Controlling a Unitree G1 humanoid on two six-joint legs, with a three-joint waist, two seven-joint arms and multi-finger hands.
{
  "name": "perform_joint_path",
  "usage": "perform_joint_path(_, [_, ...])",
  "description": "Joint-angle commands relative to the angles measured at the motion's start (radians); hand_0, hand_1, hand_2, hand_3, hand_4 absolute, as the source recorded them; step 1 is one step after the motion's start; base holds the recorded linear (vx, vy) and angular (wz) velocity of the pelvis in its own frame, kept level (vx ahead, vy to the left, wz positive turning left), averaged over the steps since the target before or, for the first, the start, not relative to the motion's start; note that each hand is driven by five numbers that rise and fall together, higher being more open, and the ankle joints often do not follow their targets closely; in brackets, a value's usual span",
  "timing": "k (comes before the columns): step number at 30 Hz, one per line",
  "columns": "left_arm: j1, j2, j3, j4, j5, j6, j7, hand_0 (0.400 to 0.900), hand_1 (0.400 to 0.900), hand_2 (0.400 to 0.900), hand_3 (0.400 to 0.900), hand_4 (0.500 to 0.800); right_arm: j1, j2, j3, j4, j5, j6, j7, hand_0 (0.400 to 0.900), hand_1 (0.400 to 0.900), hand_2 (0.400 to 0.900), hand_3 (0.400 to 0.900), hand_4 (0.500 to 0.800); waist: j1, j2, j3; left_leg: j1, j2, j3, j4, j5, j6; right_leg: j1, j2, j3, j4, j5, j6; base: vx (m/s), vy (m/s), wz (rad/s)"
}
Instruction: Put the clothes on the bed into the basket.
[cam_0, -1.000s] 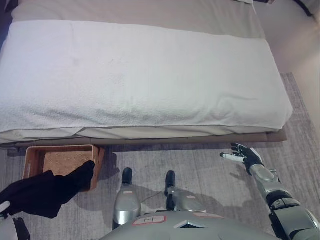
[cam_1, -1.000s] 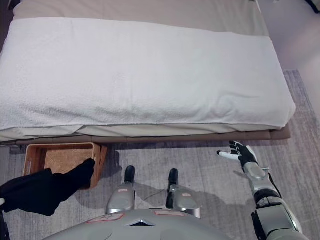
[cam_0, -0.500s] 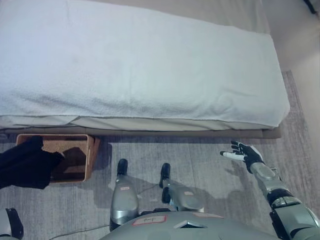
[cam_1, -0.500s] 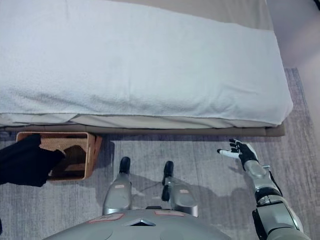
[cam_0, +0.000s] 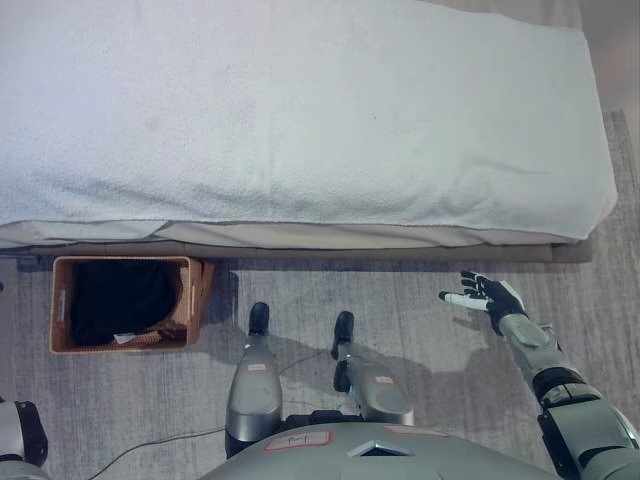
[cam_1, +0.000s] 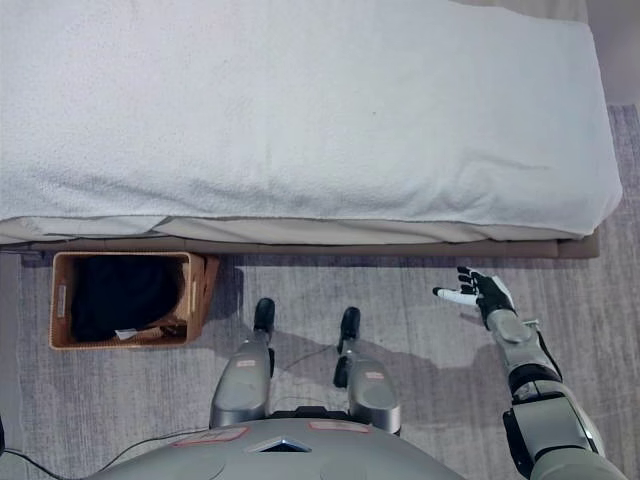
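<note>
The dark garment (cam_0: 122, 297) lies inside the basket (cam_0: 58, 305) at eight o'clock, the bed (cam_0: 300, 110) shows no clothes, so the task looks done; right hand (cam_0: 488, 295) at four o'clock hangs with fingers spread and holding nothing, left hand out of sight.

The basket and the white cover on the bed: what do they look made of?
The basket looks like woven wicker or rattan: warm brown, matte, with faint weave lines on its walls. It holds a black garment, seemingly soft matte fabric. The white cover on the bed looks like terry or fleece: a fine nubbly, unglossy surface that drapes softly over the edge.
</note>
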Motion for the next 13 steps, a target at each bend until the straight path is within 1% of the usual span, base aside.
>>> perform_joint_path(1, [0.048,0.028,-0.031,0.006,-0.056,-0.052,0.064,0.9,0.9,0.9,0.9,0.8,0.013,-0.096,-0.059,-0.03,0.016,-0.031,-0.035,0.9,0.9,0.9,0.9,0.8,0.003,-0.004,-0.065,-0.003,-0.025,0.014,0.104,-0.109,0.048,-0.04,-0.088,0.048,0.064,0.06,0.105,0.02,0.007,-0.06])
perform_joint_path(2, [0.042,0.016,-0.035,0.002,-0.069,-0.058,0.064,0.9,0.9,0.9,0.9,0.8,0.015,-0.097,-0.064,-0.03,0.015,-0.032,-0.038,0.9,0.9,0.9,0.9,0.8,0.0,-0.004,-0.069,0.001,-0.026,0.014,0.101,-0.109,0.048,-0.039,-0.088,0.048,0.062,0.06,0.105,0.02,0.0,-0.04])
perform_joint_path(8, [0.036,-0.014,-0.048,-0.045,-0.102,-0.074,0.06,0.9,0.9,0.9,0.9,0.8,0.019,-0.098,-0.073,-0.024,0.018,-0.035,-0.044,0.9,0.9,0.9,0.9,0.8,-0.001,-0.004,-0.079,0.011,-0.023,0.011,0.096,-0.108,0.044,-0.031,-0.085,0.044,0.061,0.054,0.103,0.01,-0.004,0.0])
perform_joint_path(9, [0.034,-0.031,-0.052,-0.085,-0.122,-0.082,0.058,0.9,0.9,0.9,0.9,0.8,0.022,-0.097,-0.076,-0.025,0.017,-0.035,-0.043,0.9,0.9,0.9,0.9,0.8,-0.002,-0.003,-0.082,0.014,-0.021,0.01,0.092,-0.108,0.043,-0.026,-0.084,0.043,0.059,0.051,0.101,0.0,0.0,0.0])
perform_joint_path(10, [0.036,-0.032,-0.051,-0.086,-0.122,-0.081,0.059,0.9,0.9,0.9,0.9,0.8,0.022,-0.097,-0.076,-0.026,0.017,-0.035,-0.043,0.9,0.9,0.9,0.9,0.8,-0.002,-0.003,-0.082,0.015,-0.021,0.01,0.092,-0.108,0.043,-0.025,-0.084,0.043,0.059,0.051,0.101,0.0,0.0,0.0])
perform_joint_path(11, [0.038,-0.044,-0.055,-0.122,-0.136,-0.089,0.059,0.9,0.9,0.9,0.9,0.8,0.027,-0.096,-0.079,-0.03,0.016,-0.035,-0.045,0.9,0.9,0.9,0.9,0.8,-0.003,-0.002,-0.085,0.018,-0.021,0.009,0.09,-0.107,0.042,-0.024,-0.083,0.041,0.059,0.049,0.101,0.03,-0.022,0.06])
perform_joint_path(12, [0.047,-0.071,-0.059,-0.187,-0.173,-0.104,0.058,0.9,0.9,0.9,0.9,0.8,0.032,-0.093,-0.085,-0.033,0.014,-0.033,-0.047,0.9,0.9,0.9,0.9,0.8,-0.002,-0.002,-0.089,0.022,-0.019,0.007,0.085,-0.106,0.041,-0.019,-0.084,0.037,0.058,0.046,0.1,0.03,-0.023,0.06])
perform_joint_path(13, [0.049,-0.073,-0.058,-0.19,-0.173,-0.102,0.058,0.9,0.9,0.9,0.9,0.8,0.033,-0.094,-0.085,-0.033,0.014,-0.033,-0.047,0.9,0.9,0.9,0.9,0.8,-0.002,-0.001,-0.089,0.023,-0.019,0.006,0.085,-0.106,0.041,-0.019,-0.083,0.037,0.058,0.046,0.1,0.02,-0.018,0.05])
